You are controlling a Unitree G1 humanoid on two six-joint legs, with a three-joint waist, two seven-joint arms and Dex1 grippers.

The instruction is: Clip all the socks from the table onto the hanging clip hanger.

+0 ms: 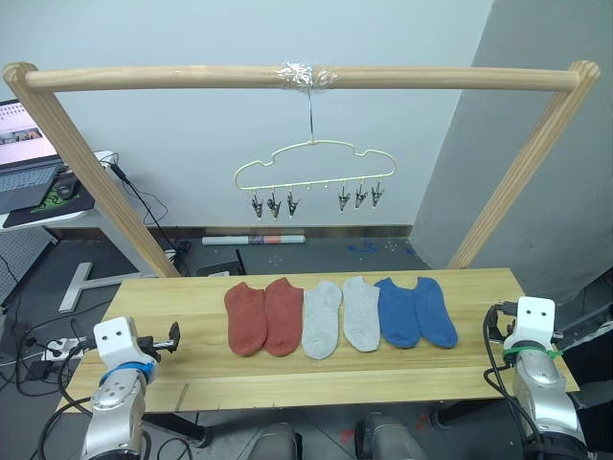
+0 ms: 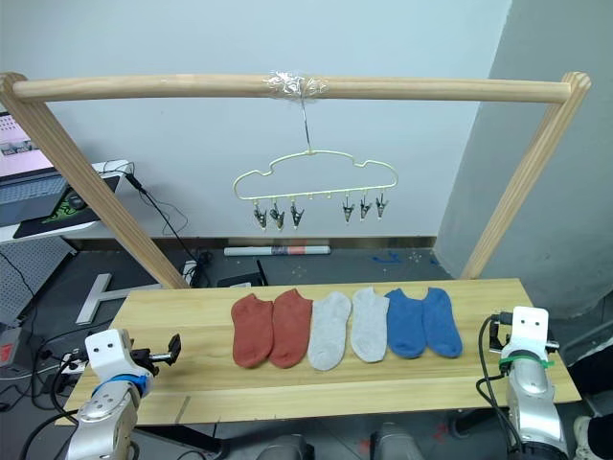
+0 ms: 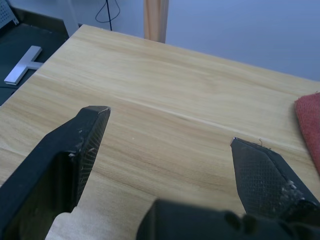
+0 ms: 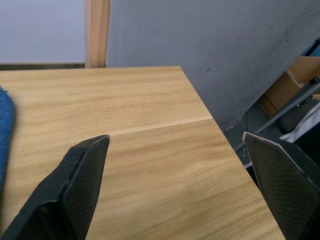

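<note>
The table [image 1: 192,331] carries six socks in a row at its middle: two red [image 1: 263,316], two grey [image 1: 341,316], two blue [image 1: 417,311]. They look soft, limp and light, so I'd pinch one at the cuff edge. The hanger [image 1: 314,158] hangs at twelve o'clock above them, all clips bare. The left gripper [image 3: 167,145] sits at nine o'clock of the row, fingers wide apart over bare wood; the right gripper [image 4: 187,150] at three o'clock, likewise spread and holding nothing.
</note>
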